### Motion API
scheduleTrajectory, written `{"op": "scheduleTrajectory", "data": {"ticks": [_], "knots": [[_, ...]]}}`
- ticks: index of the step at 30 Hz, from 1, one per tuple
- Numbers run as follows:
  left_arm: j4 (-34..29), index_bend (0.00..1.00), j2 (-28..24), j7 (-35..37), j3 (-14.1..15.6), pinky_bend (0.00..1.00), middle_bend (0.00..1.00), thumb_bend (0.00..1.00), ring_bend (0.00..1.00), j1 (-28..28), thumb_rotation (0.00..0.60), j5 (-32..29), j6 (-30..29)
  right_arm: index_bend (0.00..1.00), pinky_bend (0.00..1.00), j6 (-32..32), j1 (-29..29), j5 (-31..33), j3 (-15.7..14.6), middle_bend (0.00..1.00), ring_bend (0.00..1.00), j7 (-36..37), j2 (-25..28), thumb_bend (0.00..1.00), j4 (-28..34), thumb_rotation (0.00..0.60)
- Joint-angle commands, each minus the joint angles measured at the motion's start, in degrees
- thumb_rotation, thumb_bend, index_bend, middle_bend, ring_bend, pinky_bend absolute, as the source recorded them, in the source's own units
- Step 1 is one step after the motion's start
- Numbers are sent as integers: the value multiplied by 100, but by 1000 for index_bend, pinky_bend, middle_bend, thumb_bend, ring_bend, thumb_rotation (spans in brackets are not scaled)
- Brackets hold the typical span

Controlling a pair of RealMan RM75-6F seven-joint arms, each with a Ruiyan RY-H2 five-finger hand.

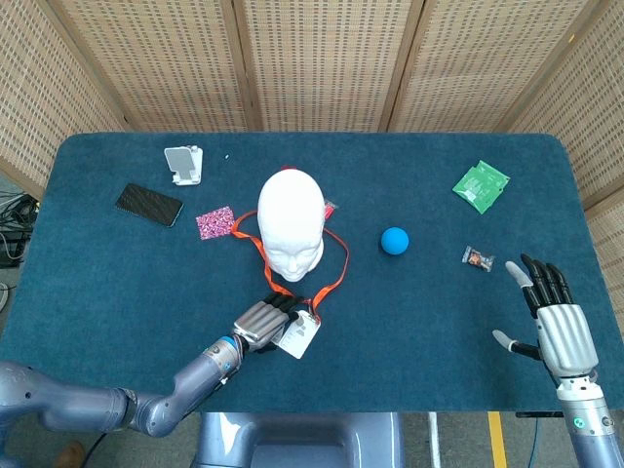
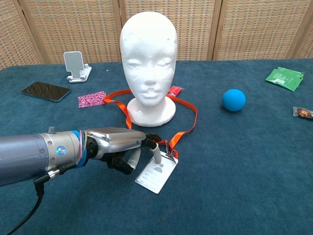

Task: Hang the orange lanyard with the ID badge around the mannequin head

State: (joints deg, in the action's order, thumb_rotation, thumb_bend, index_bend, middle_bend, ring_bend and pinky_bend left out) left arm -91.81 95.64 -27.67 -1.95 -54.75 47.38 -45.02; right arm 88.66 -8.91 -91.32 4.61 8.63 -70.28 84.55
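Observation:
The white mannequin head [image 1: 291,220] [image 2: 148,54] stands upright at the table's middle. The orange lanyard [image 1: 336,270] [image 2: 188,123] lies on the cloth as a loop around the head's base. Its ID badge [image 1: 299,335] [image 2: 157,175] lies at the loop's near end, just in front of the head. My left hand [image 1: 261,324] [image 2: 122,144] pinches the lanyard at the badge clip and holds it down at the table top. My right hand [image 1: 558,327] hovers open at the table's near right corner, far from the lanyard, and shows only in the head view.
A blue ball [image 1: 394,240] [image 2: 234,99] lies right of the head. A green packet [image 1: 481,185] and a small candy [image 1: 478,258] lie toward the right. At the far left are a black phone [image 1: 149,204], a white phone stand [image 1: 183,164] and a pink patterned card [image 1: 215,221].

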Motion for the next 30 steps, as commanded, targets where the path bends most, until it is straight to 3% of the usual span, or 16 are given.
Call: {"op": "scheduleTrajectory", "data": {"ticks": [1,7,14,15,17,19,22,30], "knots": [[-62,275,17,-6,-31,0,0,1000,0,-22,600,-35,-48,124,0,0,2,4,2,0,0,16,2,274,-5,600],[-293,275,-134,334,-183,0,0,1000,0,91,600,260,-197,123,0,-2,7,3,-3,0,0,48,0,273,-37,600],[-687,224,-964,852,-94,0,0,997,0,485,600,1070,-503,124,0,17,13,-7,3,0,0,88,19,273,-35,600],[-709,197,-1082,889,-37,0,0,929,0,552,600,1182,-557,124,0,19,12,-12,3,0,0,81,19,273,-28,600],[-742,139,-1342,963,120,0,0,668,0,734,600,1402,-704,124,0,14,9,-25,-5,0,0,52,17,273,-10,600],[-744,59,-1512,1067,250,0,0,291,0,925,600,1543,-864,125,0,4,6,-39,-15,0,0,21,11,273,4,600],[-708,0,-1741,1273,444,0,0,26,0,1266,600,1760,-1162,126,0,-1,0,-66,-28,0,0,-43,-2,273,32,600],[-540,0,-2278,2117,580,0,0,0,0,2103,600,2351,-2093,126,0,15,-5,-141,-54,0,0,-224,-19,272,150,600]]}}
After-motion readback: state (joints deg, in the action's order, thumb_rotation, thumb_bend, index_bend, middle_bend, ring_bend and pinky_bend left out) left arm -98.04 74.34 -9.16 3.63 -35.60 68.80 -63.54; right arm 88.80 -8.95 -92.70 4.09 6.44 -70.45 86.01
